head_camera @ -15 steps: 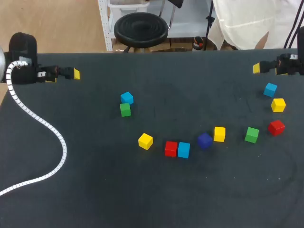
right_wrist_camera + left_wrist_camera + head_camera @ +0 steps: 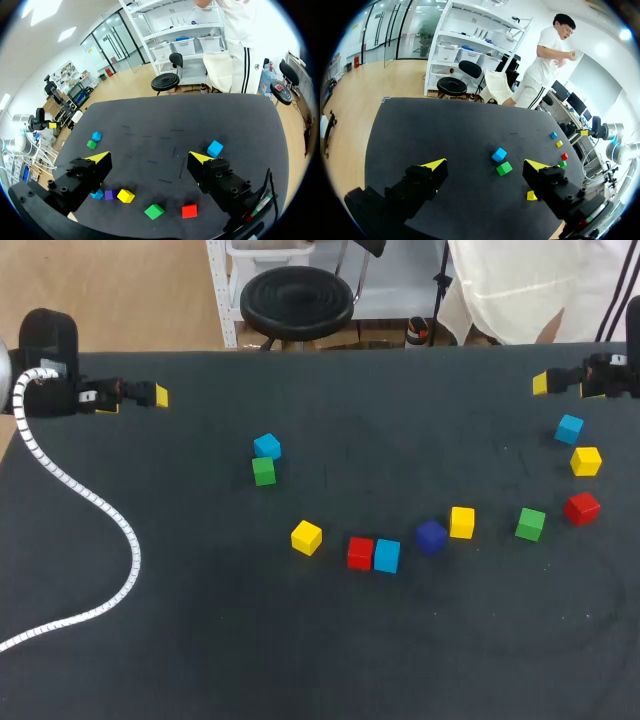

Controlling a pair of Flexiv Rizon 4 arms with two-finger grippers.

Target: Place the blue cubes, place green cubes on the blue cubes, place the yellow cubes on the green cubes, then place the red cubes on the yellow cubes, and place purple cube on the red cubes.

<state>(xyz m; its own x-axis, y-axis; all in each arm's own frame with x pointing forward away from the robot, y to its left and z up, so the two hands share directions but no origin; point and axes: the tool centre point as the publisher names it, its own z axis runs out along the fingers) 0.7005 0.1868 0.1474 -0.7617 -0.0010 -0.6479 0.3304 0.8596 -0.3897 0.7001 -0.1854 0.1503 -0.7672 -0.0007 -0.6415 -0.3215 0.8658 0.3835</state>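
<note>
The black table [image 2: 200, 640] carries 11 cubes, all lying singly on its surface, none stacked on another. Toward the left, the left blue cube [image 2: 267, 447] sits just beside the left green cube [image 2: 263, 471], which lies nearer the robot. A loose row runs across the middle: the left yellow cube [image 2: 306, 537], then the middle red cube [image 2: 360, 552] touching the middle blue cube [image 2: 387, 555] side by side, then the purple cube [image 2: 431, 536] just beside that pair, and the middle yellow cube [image 2: 461, 522] close on the purple cube's right. Farther right stands the right green cube [image 2: 530, 524], with the right red cube [image 2: 581, 507] near it, the right yellow cube [image 2: 585, 461] beyond the red one, and the right blue cube [image 2: 569, 428] farthest back. The left gripper [image 2: 485, 165] hangs at the table's far left edge, well apart from every cube, its 2 fingers spread wide; in its wrist view the left blue and green cubes lie ahead of it. The right gripper [image 2: 150, 157] hangs at the far right edge, near the right blue cube, its fingers likewise spread wide, with the right-hand cubes ahead of it. A white ribbed cable [image 2: 90, 500] trails from the left arm and curls across the table's left side.
</note>
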